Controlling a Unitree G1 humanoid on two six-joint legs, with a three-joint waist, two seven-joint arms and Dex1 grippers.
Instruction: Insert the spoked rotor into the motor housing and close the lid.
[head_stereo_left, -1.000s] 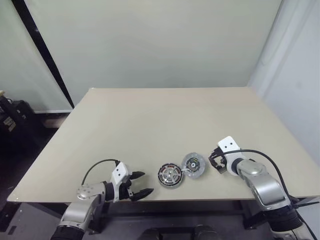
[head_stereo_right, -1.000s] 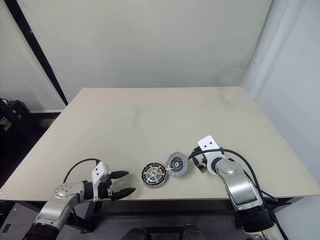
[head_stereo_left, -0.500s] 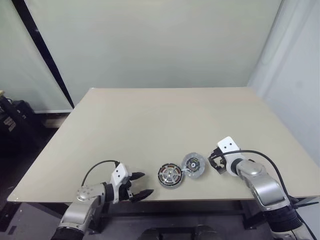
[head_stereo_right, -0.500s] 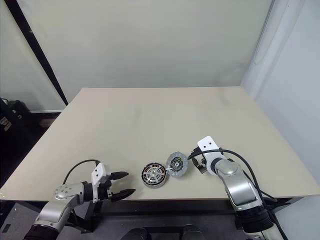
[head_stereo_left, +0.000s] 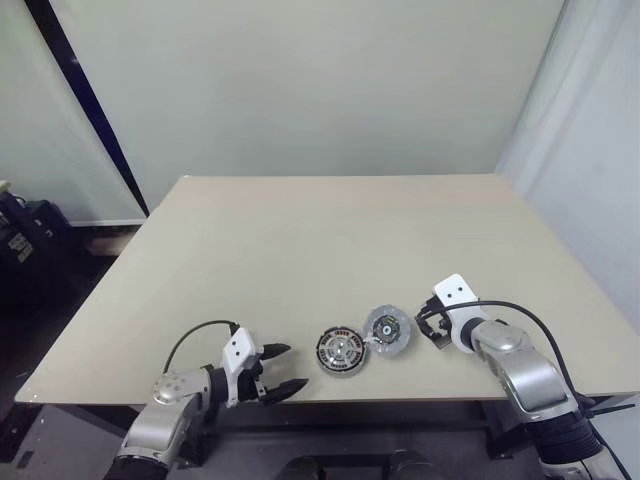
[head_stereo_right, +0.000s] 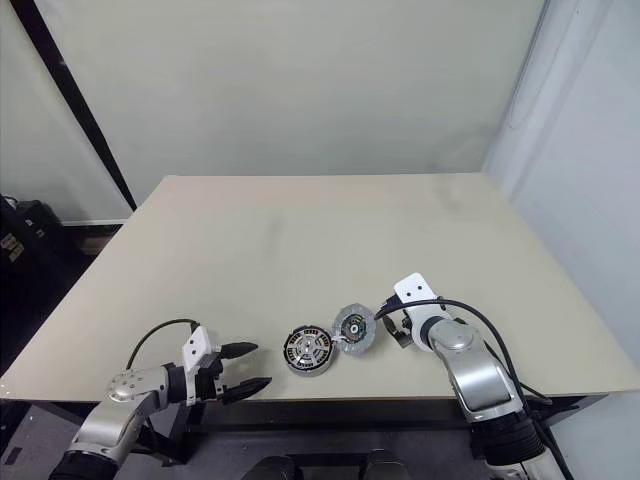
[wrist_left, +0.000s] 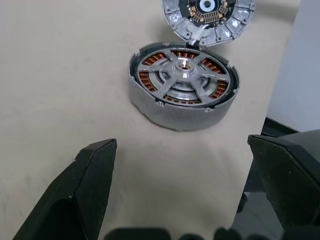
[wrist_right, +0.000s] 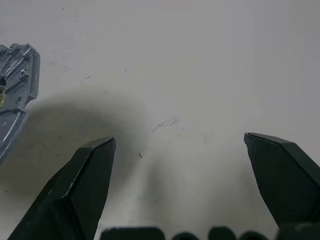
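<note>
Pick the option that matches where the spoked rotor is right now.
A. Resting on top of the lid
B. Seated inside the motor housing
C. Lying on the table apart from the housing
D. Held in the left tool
B: the left wrist view shows the spoked rotor sitting inside the motor housing, its spokes over the copper windings, while the lid lies open beside it and the left tool is open and empty.

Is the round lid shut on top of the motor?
No, the lid lies open beside the motor housing, whose copper windings show.
</note>
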